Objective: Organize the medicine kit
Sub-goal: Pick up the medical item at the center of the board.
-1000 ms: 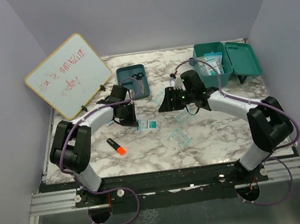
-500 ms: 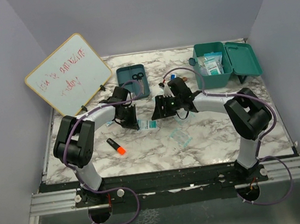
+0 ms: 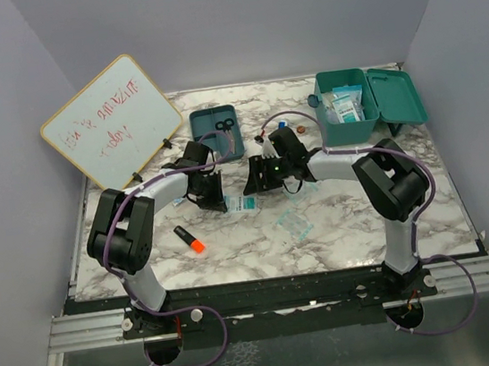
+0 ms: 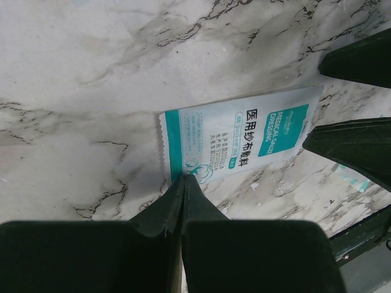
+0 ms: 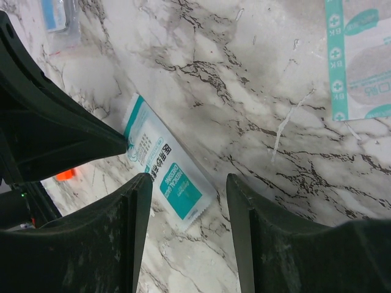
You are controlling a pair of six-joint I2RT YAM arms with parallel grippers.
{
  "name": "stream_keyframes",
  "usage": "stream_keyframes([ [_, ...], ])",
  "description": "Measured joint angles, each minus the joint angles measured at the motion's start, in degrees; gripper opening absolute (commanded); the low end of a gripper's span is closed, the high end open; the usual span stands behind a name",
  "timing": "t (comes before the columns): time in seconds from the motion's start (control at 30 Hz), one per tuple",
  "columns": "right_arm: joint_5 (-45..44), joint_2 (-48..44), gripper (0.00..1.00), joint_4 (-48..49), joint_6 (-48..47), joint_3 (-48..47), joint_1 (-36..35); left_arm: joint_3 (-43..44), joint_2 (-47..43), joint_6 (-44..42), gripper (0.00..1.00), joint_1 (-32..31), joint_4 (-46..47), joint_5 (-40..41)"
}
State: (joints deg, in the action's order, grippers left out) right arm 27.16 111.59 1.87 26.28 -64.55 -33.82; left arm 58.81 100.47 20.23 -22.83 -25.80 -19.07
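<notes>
The medicine kit (image 3: 352, 131) is a teal box at the back right, lid open, with packets inside. A white-and-teal gauze dressing packet (image 3: 244, 203) lies flat on the marble between my two grippers. My left gripper (image 3: 215, 198) is shut, and in the left wrist view its tips (image 4: 184, 177) touch the packet's (image 4: 244, 137) near edge. My right gripper (image 3: 255, 184) is open. In the right wrist view it (image 5: 189, 183) sits low over the packet's (image 5: 174, 183) other end, one finger on each side.
A flat teal tray (image 3: 210, 122) with scissors is behind the left gripper. A whiteboard (image 3: 110, 121) leans at the back left. An orange marker (image 3: 190, 239) and clear plaster packets (image 3: 295, 224) lie nearer the front. Another plaster packet (image 5: 360, 61) lies beside the right gripper.
My right gripper has moved left and down, from over the middle of the table to the gauze packet. The left gripper has barely moved and stays at the packet's edge.
</notes>
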Motion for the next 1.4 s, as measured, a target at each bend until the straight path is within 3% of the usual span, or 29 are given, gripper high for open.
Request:
stream_keyframes([
  [0.73, 4.92, 0.98, 0.5, 1.55, 0.11, 0.02, -0.98, 0.0, 0.07, 0.0, 0.0, 0.0, 0.0, -0.07],
  [1.0, 7.21, 0.98, 0.52, 3.04, 2.78, 1.53, -1.01, 0.0, 0.07, 0.02, 0.0, 0.0, 0.02, -0.07],
  [1.4, -1.07, -1.81, 0.53, -2.34, 3.72, 1.77, -1.01, 0.0, 0.07, 0.04, 0.0, 0.0, 0.02, -0.09],
])
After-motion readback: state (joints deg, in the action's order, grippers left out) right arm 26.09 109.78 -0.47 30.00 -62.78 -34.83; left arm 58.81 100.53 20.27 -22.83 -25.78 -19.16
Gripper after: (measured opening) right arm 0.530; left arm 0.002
